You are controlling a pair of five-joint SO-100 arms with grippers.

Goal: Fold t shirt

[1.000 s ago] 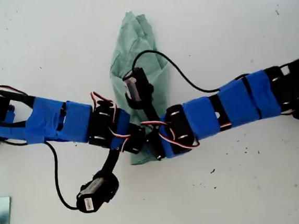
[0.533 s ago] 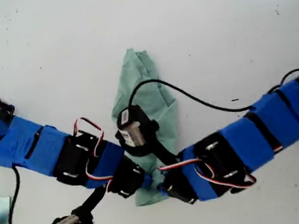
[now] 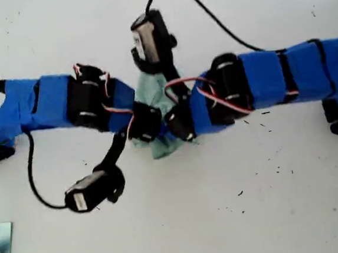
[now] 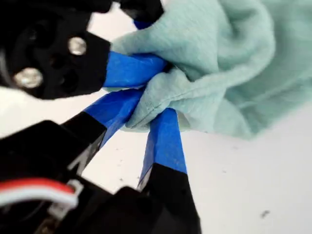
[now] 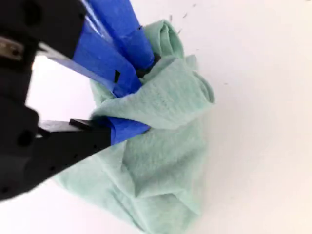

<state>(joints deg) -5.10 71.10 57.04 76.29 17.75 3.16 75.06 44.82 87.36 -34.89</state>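
Both arms meet mid-table, each pincer clamping the bunched t shirt.

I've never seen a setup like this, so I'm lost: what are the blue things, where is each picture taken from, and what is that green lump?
Two small robot arms wrapped in blue tape reach in from opposite sides of a white table. One picture looks down from above; the other two come from cameras riding on each arm's pincer. The green lump is the t shirt, bunched up between the arms. My first gripper and my second gripper both pinch its cloth, close together. The wrist views do not settle which arm is which in the overhead picture.
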